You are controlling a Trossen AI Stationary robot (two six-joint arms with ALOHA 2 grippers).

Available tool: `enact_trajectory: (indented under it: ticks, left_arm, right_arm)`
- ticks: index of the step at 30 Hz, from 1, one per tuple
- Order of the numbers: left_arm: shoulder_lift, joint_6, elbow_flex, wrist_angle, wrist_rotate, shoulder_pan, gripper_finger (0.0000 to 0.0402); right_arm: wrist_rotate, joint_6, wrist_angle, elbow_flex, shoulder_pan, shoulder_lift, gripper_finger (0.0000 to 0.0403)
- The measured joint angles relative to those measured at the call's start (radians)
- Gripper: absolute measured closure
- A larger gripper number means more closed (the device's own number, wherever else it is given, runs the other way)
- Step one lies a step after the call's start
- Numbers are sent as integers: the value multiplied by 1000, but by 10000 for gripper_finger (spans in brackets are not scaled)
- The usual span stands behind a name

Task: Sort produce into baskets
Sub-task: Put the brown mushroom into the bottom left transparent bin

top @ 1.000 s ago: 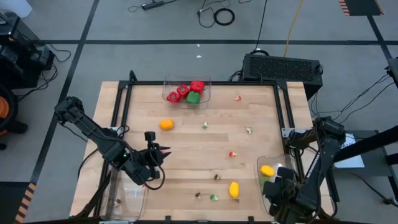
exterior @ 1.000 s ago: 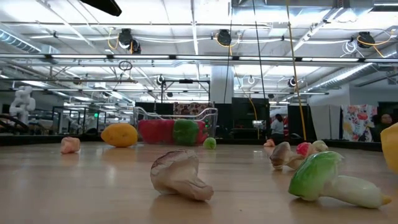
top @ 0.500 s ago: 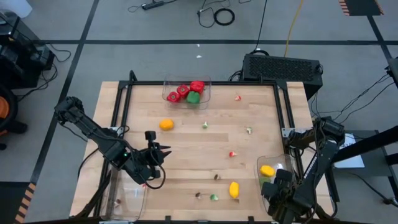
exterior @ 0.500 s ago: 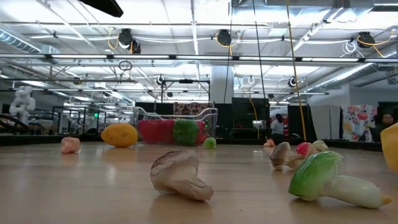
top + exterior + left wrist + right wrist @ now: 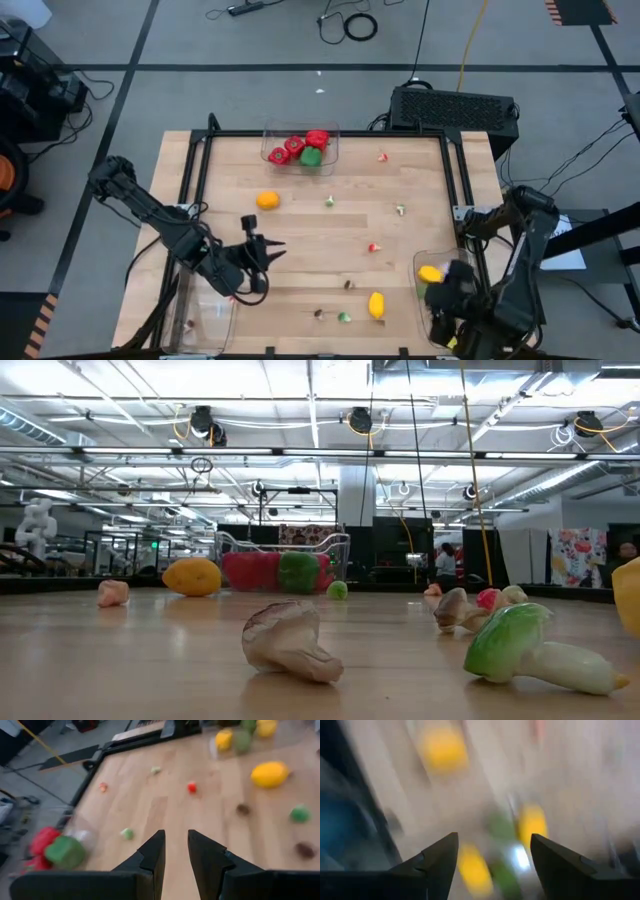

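Since a second ago, your right gripper (image 5: 447, 283) has lifted above the near-right bin (image 5: 424, 262), fingers spread and empty. Your left gripper (image 5: 262, 248) hovers left of the table's (image 5: 300, 215) centre, fingers nearly closed, holding nothing. Peppers (image 5: 300, 147) fill the far-edge bin (image 5: 333, 145); a lemon (image 5: 376, 304) lies near the front edge.

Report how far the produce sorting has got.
Done: peppers sit in the far basket, and a lemon lies in the right basket. In hand: nothing; the right gripper hangs open over that basket. Left: an orange, a loose lemon and small bits on the table.
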Motion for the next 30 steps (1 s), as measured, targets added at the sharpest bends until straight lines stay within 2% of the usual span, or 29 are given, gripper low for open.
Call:
enact_trajectory:
  ticks: [3, 5, 7, 11, 14, 17, 21, 25, 30]
  left_arm:
    - [35, 0, 0, 78, 53, 0, 308]
    - [75, -8, 0, 122, 96, -8, 298]
    - [122, -8, 0, 171, 118, -16, 281]
    - [228, 26, 0, 277, 168, -15, 236]
    - [302, 76, 0, 364, 248, -8, 209]
    - [362, 104, 0, 439, 361, 6, 202]
    - [422, 104, 0, 508, 441, 29, 201]
    - [474, 104, 0, 559, 550, 54, 201]
    - [530, 104, 0, 587, 677, 70, 201]
  right_arm:
    - [353, -49, 31, 40, -16, -24, 170]
    - [518, -99, 41, 46, -28, -24, 175]
    - [595, -193, 66, 46, -49, -22, 179]
    - [672, -356, 114, 43, -116, -19, 187]
    - [680, -491, 198, 43, -183, -19, 191]
    - [679, -640, 298, 43, -237, -19, 193]
    - [568, -795, 392, 43, -290, 0, 193]
    - [493, -855, 396, 42, -311, 13, 193]
    - [473, -870, 387, 42, -311, 13, 193]
